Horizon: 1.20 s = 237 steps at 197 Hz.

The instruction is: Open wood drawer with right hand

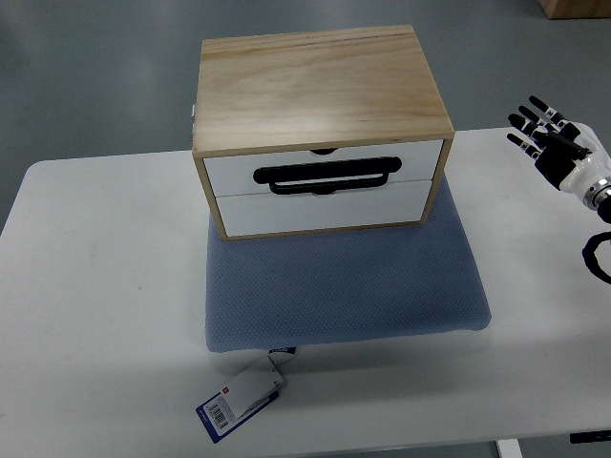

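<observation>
A wooden drawer box [320,91] with two white drawer fronts stands on a blue-grey mat [344,281] at the table's middle back. Both drawers look closed. A black handle [325,176] runs across the seam between the upper and lower fronts. My right hand [539,129] hovers at the right edge of the picture, well to the right of the box and apart from it, fingers spread and holding nothing. The left arm does not show.
The white table [95,286] carries the mat, which has a white and blue tag [239,405] lying off its front left corner. A black cable loop [598,256] sits at the right edge. Grey floor lies beyond the table.
</observation>
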Each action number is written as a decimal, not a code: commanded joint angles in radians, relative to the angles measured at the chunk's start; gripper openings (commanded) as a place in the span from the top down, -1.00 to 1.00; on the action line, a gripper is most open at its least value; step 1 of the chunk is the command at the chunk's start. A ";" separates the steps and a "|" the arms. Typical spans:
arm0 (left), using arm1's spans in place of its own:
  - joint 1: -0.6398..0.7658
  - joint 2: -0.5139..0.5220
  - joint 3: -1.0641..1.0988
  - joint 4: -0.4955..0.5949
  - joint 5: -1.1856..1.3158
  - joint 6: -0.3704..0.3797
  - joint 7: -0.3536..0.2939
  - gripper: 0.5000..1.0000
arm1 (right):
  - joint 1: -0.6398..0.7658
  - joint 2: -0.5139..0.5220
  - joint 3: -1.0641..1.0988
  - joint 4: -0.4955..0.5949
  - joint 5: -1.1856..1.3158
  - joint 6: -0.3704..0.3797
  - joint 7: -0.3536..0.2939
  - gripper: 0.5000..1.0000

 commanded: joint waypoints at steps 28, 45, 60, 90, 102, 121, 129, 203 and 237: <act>0.001 0.000 0.000 0.000 0.000 0.000 0.000 -1.00 | -0.001 0.001 -0.001 -0.020 -0.001 0.001 -0.002 -0.73; 0.001 0.000 0.000 0.000 0.000 0.000 0.000 -1.00 | -0.001 -0.002 -0.001 -0.023 0.001 0.009 -0.005 -0.73; 0.001 0.000 0.000 0.000 0.000 0.000 0.000 -1.00 | 0.002 -0.005 -0.001 -0.031 0.001 0.011 -0.003 -0.73; 0.001 0.000 0.000 0.000 0.000 0.000 0.000 -1.00 | 0.020 -0.033 -0.015 -0.028 0.002 0.014 -0.006 -0.73; 0.001 0.000 0.000 0.000 0.000 0.000 0.000 -1.00 | 0.038 -0.051 -0.028 -0.028 0.010 0.014 -0.008 -0.73; -0.001 0.000 0.000 0.000 0.000 0.000 0.000 -1.00 | 0.048 -0.096 -0.054 -0.028 0.016 0.014 -0.008 -0.73; 0.001 0.000 0.000 0.000 0.000 0.000 0.000 -1.00 | 0.088 -0.152 -0.136 -0.026 0.053 0.012 -0.006 -0.73; -0.001 0.000 0.000 0.000 0.000 0.000 0.000 -1.00 | 0.319 -0.412 -0.563 -0.006 0.235 0.136 -0.003 -0.73; -0.001 0.000 0.000 0.000 0.000 0.000 0.000 -1.00 | 0.428 -0.461 -0.664 0.007 0.228 0.301 -0.005 -0.73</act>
